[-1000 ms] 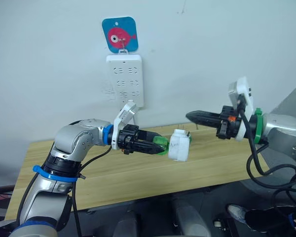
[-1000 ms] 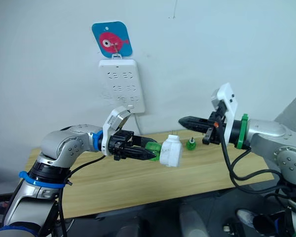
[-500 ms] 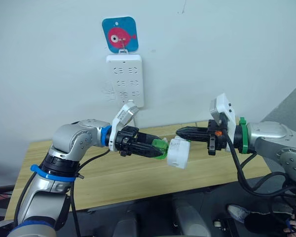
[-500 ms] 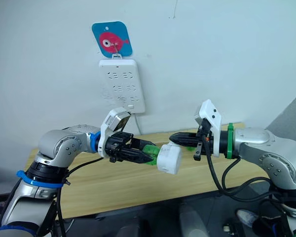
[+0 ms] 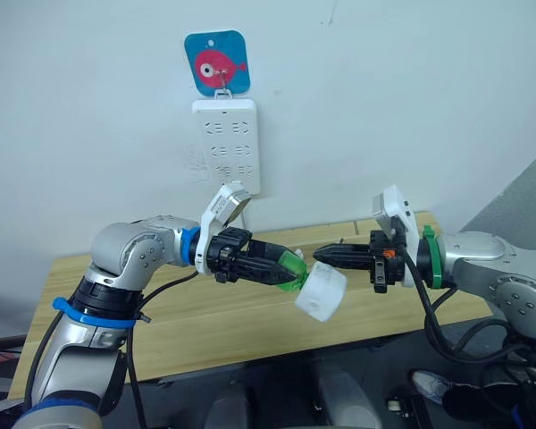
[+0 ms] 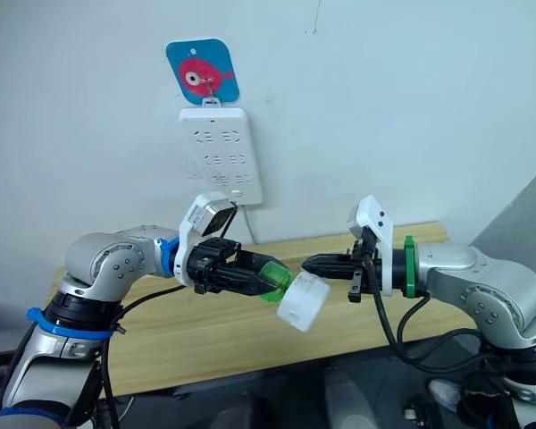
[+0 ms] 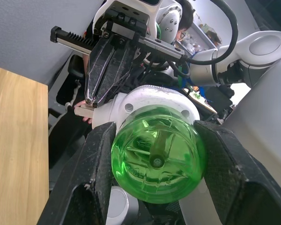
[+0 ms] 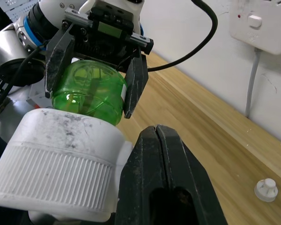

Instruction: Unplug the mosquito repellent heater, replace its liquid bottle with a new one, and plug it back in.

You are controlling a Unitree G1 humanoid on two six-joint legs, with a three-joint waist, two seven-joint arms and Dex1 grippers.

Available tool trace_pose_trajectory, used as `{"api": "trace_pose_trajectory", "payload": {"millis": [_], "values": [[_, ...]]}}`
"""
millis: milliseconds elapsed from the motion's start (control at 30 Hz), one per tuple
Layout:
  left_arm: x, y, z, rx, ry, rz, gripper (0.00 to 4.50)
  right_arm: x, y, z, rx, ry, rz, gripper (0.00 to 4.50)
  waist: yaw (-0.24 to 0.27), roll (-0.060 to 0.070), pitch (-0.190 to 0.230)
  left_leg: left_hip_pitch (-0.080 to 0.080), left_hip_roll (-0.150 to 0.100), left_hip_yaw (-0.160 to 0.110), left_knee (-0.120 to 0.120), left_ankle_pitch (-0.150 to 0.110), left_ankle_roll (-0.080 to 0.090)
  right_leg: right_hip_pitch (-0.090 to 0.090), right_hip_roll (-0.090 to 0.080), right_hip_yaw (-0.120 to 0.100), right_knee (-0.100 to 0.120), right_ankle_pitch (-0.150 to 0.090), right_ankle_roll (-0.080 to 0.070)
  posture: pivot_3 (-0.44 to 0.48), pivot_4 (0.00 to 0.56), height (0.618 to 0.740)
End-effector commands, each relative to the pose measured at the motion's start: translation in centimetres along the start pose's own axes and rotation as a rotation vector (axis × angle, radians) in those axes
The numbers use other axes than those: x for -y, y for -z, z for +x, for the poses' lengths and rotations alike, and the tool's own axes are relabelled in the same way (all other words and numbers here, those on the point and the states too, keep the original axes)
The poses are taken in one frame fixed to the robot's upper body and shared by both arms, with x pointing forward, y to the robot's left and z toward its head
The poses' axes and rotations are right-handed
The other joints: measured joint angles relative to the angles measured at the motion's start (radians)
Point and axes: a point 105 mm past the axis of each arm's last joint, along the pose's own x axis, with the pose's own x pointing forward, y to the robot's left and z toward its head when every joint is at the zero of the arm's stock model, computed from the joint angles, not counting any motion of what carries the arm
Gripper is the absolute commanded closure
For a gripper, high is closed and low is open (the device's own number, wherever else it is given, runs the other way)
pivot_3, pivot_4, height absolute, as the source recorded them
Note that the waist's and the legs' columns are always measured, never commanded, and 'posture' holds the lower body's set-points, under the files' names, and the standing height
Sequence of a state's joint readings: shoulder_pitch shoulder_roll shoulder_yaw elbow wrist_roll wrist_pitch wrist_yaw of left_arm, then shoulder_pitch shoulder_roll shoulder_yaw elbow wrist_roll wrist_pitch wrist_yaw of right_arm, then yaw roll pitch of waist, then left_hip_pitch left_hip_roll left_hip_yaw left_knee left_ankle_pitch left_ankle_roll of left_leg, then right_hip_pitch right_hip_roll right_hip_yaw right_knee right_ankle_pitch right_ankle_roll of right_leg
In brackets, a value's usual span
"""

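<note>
Left claw (image 5: 284,271) clamps the green liquid bottle (image 5: 291,268) so the closed right claw (image 5: 326,255), at 3 o'clock, can work the heater (image 5: 321,290) off.

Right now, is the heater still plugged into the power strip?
No, the heater is held in midair by its green bottle, away from the power strip.

A plain pale wall (image 5: 411,107) is filling the background, with a white power strip (image 5: 225,143) hanging on it. Just above the strip, a blue card with a pink fish (image 5: 217,63) is stuck to the wall. Below the strip, a light wooden table (image 5: 205,322) is standing against the wall.
</note>
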State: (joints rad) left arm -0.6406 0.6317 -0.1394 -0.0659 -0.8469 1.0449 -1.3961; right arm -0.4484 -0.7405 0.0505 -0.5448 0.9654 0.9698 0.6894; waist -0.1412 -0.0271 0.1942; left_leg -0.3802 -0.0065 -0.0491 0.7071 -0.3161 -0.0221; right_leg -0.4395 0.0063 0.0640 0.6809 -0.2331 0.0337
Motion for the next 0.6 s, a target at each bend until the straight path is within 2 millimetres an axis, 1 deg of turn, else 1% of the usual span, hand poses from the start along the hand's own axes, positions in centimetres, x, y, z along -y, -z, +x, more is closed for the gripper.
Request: {"api": "trace_pose_trajectory", "payload": {"millis": [33, 100, 200, 300, 367, 400, 467, 600], "values": [[0.8, -0.9, -0.1, -0.004, 0.02, 0.06, 2.18, -0.2, -1.4, -0.5, 0.062, 0.019, -0.035, 4.5, 0.0, 0.0, 0.0, 0.0, 0.0, 0.0, 0.0, 0.0, 0.0, 0.0, 0.0, 0.0, 0.0, 0.0, 0.0, -0.203, 0.132, 0.74], [0.7, -0.8, -0.2, -0.004, 0.009, 0.054, 2.18, 0.5, -1.7, -0.9, 0.081, 0.07, -0.04, 4.5, 0.0, 0.0, 0.0, 0.0, 0.0, 0.0, 0.0, 0.0, 0.0, 0.0, 0.0, 0.0, 0.0, 0.0, 0.0, -0.202, 0.134, 0.74], [0.2, -0.4, -0.6, 0.0, -0.023, 0.043, 2.18, 1.5, -2.4, -2.0, 0.103, 0.147, -0.069, 4.5, 0.0, 0.0, 0.0, 0.0, 0.0, 0.0, 0.0, 0.0, 0.0, 0.0, 0.0, 0.0, 0.0, 0.0, 0.0, -0.201, 0.135, 0.74], [-1.1, -0.6, -1.1, 0.062, -0.104, 0.029, 2.18, 1.6, -2.9, -3.5, 0.082, 0.213, -0.196, 4.5, 0.002, 0.0, 0.0, 0.0, 0.0, 0.0, 0.0, 0.0, 0.0, 0.0, 0.0, 0.0, 0.0, 0.0, 0.0, -0.207, 0.137, 0.74], [-1.7, -1.0, -1.3, 0.103, -0.138, 0.02, 2.18, 1.5, -2.9, -4.0, 0.058, 0.244, -0.263, 4.5, 0.002, 0.0, 0.0, 0.0, 0.0, 0.0, 0.0, 0.0, 0.0, 0.0, 0.0, 0.0, 0.0, 0.0, 0.0, -0.211, 0.138, 0.74], [-2.0, -1.2, -1.4, 0.12, -0.153, 0.018, 2.18, 1.5, -2.8, -4.3, 0.046, 0.265, -0.302, 4.14, 0.002, 0.0, 0.0, 0.0, 0.0, 0.0, 0.0, 0.0, 0.0, 0.0, 0.0, 0.0, 0.0, 0.0, 0.0, -0.211, 0.138, 0.74], [-2.4, -1.6, -1.6, 0.147, -0.172, 0.01, 2.18, 1.3, -2.7, -4.6, 0.03, 0.288, -0.363, 3.62, 0.002, 0.0, 0.0, 0.0, 0.0, 0.0, 0.0, 0.0, 0.0, 0.0, 0.0, 0.0, 0.0, 0.0, 0.0, -0.215, 0.14, 0.74], [-2.9, -2.6, -1.8, 0.216, -0.2, -0.007, 2.18, -0.2, -1.5, -4.6, -0.045, 0.296, -0.572, 2.16, 0.002, 0.0, 0.0, 0.0, 0.0, 0.0, 0.0, 0.0, 0.0, 0.0, 0.0, 0.0, 0.0, 0.0, 0.0, -0.22, 0.143, 0.74]]}}
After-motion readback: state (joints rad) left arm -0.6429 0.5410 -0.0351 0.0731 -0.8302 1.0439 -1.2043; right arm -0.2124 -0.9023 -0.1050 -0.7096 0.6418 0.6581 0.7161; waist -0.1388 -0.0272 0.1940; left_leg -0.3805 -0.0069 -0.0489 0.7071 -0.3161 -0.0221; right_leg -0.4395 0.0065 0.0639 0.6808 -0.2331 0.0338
